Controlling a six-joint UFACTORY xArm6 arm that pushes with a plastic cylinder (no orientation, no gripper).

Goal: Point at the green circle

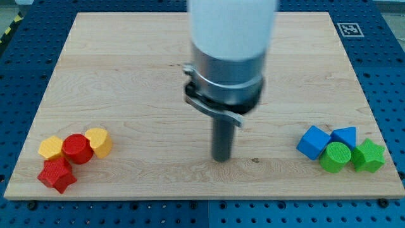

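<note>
Green circle (335,156), at about 4 o'clock on the counter (126,76): likely a light, rigid, smooth cylinder that slides at a nudge; pointing needs no hold. It touches a green star (369,155), a blue cube (313,141) and a second blue block (345,135). At 8 o'clock: two yellow (98,141) (51,147), two red (77,149) (57,175). Eight blocks. No claw exists; my tip (221,158) is moving, well apart, at the green circle's 9 o'clock.

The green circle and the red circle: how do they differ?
The green circle lies at the view's right, among blue and green blocks; the red circle lies at the view's left, among yellow and red ones. Both are round cylinders, far from my tip.
</note>
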